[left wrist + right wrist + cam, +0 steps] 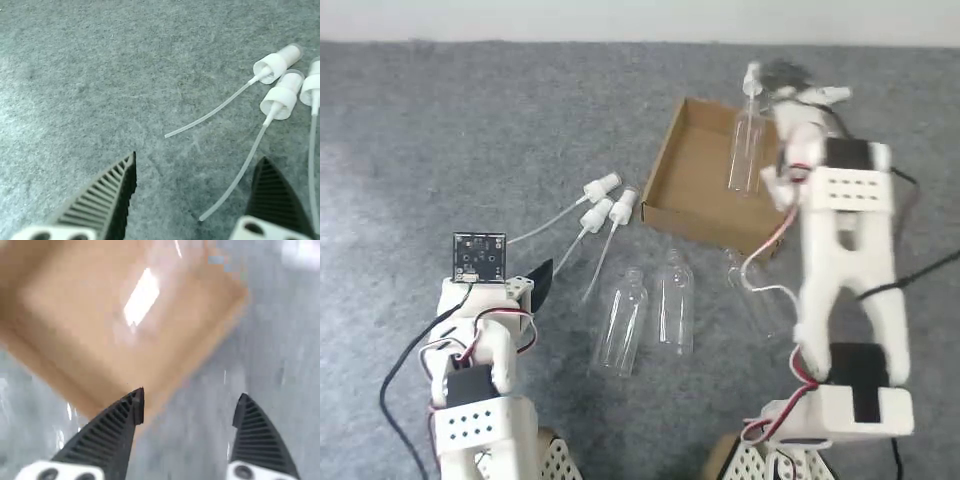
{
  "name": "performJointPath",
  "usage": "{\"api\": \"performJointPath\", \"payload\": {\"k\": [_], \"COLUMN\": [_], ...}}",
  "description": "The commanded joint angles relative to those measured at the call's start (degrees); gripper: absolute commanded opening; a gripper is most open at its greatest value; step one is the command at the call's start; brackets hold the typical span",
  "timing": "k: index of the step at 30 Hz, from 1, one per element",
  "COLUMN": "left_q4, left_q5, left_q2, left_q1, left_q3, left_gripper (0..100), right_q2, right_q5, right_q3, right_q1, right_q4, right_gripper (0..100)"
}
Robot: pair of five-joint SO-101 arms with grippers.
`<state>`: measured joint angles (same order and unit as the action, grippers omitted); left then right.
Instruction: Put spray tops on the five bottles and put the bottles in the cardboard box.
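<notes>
Clear plastic bottle with a white spray top (748, 140) lies inside the shallow brown cardboard box (692, 175), toward its right side. Its long axis runs away from the arms, and the spray head at the far end pokes past the far wall.

Two uncapped clear bottles lie side by side on the grey carpet (470, 130) in front of the box: left uncapped bottle (622, 322), slightly tilted, and right uncapped bottle (673, 302). Both necks point away from the arms, toward the box. A third uncapped bottle (760, 290) sits just right of them, partly hidden behind the right arm; its outline is hard to make out.

Three white spray tops with thin dip tubes are clustered left of the box: far spray top (603, 185), middle spray top (597, 213), box-side spray top (625, 203). Heads lie toward the box, tubes trail back toward the left arm.

Left gripper (197, 157): jaws spread wide with nothing between them, above the carpet, with a tube end lying between the tips. Its wrist view has two tops whole and the third cut off at the frame edge; the high view has all three.

Right gripper (190, 395): jaws apart and empty, over the box edge. In its wrist view the box is blurred and the bottle is no more than a glare streak. In the high view the arm's own body hides the fingers.
</notes>
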<state>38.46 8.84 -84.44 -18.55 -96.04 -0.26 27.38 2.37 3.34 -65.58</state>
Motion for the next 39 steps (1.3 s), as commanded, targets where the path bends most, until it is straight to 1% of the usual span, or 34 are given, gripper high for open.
{"api": "performJointPath", "payload": {"k": [1,3,5,7,10,12,14,18,23,25,29,30,32,35,39], "left_q4": [-1.4,-1.4,-1.4,-1.4,-1.4,-1.4,-1.4,-1.3,-1.3,-1.4,-1.4,-1.4,-1.4,-1.4,-1.4], "left_q5": [0.4,0.4,0.4,0.4,0.4,0.4,0.6,3.6,3.8,3.8,3.8,3.8,3.8,3.8,3.8], "left_q2": [-0.7,-0.7,-0.7,-0.7,-0.7,-0.7,-0.7,-0.7,-0.7,-0.7,-0.7,-0.7,-0.7,-0.7,-0.7], "left_q1": [0.1,0.1,0.1,0.0,0.0,0.0,0.0,0.1,0.1,0.1,0.1,0.1,0.1,0.1,0.1], "left_q3": [0.3,0.3,0.3,0.3,0.3,0.3,0.3,-0.2,-0.4,-0.4,-0.4,-0.4,-0.4,-0.4,-0.5], "left_gripper": [34,34,34,34,34,34,34,34,34,34,34,34,34,34,34], "right_q2": [-0.4,2.1,5.7,9.4,14.6,17.7,20.8,27.2,35.1,36.6,34.9,33.9,31.6,27.3,20.5], "right_q5": [-6.1,-12.7,-16.8,-16.8,-17.2,-17.2,-17.3,-17.3,-17.2,-17.2,-17.3,-17.3,-17.3,-17.3,-17.3], "right_q3": [-3.3,-3.3,-3.3,-3.3,-3.5,-5.0,-7.6,-12.7,-18.7,-20.5,-24.1,-24.6,-25.4,-25.8,-25.8], "right_q1": [4.7,5.8,6.1,6.2,6.2,6.2,6.2,6.2,5.6,5.1,4.8,4.8,4.9,4.9,3.6], "right_q4": [10.1,16.3,22.5,26.9,31.0,31.6,31.6,31.6,31.4,29.9,22.8,21.2,17.6,13.4,5.8], "right_gripper": [21.9,21.0,21.0,21.3,28.1,33.6,35.9,33.2,27.3,20.8,0.7,0.3,3.1,0.3,0.6]}}
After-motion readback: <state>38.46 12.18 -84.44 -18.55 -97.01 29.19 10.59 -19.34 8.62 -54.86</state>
